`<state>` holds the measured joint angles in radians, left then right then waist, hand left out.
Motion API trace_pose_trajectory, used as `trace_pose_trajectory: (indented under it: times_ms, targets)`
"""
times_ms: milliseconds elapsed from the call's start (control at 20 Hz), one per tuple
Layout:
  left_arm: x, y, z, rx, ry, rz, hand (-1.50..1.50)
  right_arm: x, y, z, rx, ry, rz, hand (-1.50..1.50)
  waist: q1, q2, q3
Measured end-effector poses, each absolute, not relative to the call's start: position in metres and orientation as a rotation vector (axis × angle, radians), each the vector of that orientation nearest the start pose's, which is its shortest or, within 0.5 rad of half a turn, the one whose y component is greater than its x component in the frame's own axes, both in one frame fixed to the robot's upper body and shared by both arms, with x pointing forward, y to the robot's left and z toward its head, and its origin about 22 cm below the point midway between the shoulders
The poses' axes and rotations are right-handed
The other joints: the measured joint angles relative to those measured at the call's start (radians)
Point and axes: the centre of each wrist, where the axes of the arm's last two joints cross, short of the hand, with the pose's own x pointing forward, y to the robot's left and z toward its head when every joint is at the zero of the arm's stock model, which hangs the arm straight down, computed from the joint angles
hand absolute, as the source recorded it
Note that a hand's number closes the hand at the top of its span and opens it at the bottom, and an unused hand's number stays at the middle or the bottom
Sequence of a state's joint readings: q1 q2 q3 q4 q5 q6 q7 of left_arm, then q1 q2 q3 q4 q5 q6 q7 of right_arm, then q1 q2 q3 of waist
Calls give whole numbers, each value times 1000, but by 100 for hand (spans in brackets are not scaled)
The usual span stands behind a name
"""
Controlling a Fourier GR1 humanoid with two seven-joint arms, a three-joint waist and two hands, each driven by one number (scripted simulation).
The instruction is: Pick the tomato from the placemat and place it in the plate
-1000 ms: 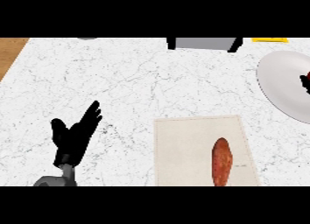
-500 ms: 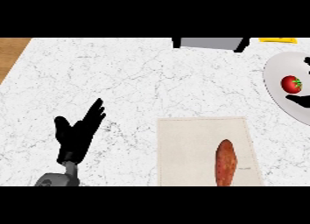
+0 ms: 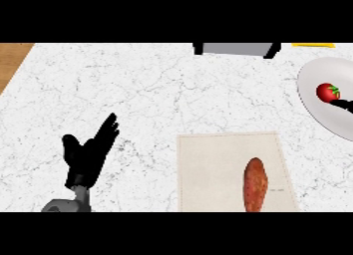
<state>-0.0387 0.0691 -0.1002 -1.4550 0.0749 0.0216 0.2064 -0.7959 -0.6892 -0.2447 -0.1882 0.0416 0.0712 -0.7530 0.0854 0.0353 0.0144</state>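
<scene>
- White marbled counter (image 3: pixel 172 99) fills our view, with a wooden strip along its 9 o'clock edge and a grey box (image 3: pixel 235 48) with a yellow object (image 3: pixel 313 45) up at 12 to 1 o'clock.
- We see the tomato (image 3: pixel 327 92) lying on the white plate (image 3: pixel 334 122) at 3 o'clock, well apart from the beige placemat (image 3: pixel 235 172) at 5 o'clock.
- Only an orange-brown sweet potato (image 3: pixel 255 183) lies on the placemat, so we judge the carrying part of the task done.
- Our right hand (image 3: pixel 350 106) shows only as a few dark fingers at the frame's right edge, just beside the tomato at its 4 o'clock. We cannot tell whether they are open or curled, nor whether they touch the fruit.
- Our left hand (image 3: pixel 88 157) rests open at 8 o'clock, fingers up, holding nothing.
- For the step in hand, letting go and pulling clear, we would open the fingers fully before moving, so nothing drags the tomato along.
- We would then draw the right hand away toward 4 o'clock, off the plate's rim, rather than sweeping across the fruit.
- A round tomato may roll on a shallow plate; a slow, straight retreat is what we judge keeps it in place.
</scene>
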Motion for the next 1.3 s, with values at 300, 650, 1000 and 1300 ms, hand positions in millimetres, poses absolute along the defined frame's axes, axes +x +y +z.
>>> trace_pose_trajectory:
  times_ms: [300,650,1000,1300]
  targets:
    - [248,224,-18,-45,-1271,-65,0,334,-497,67,-434,-1785,76,-150,-11,-1,0]
    - [246,229,-16,-36,-1258,-58,0,300,-535,75,-325,-1725,111,-150,-26,-5,-1]
    - [241,228,-19,-31,-1258,-43,0,270,-558,76,-355,-1648,209,-150,-39,-10,0]
    - [240,230,-22,-21,-1258,-36,0,251,-568,72,-402,-1608,300,-150,-48,-14,1]
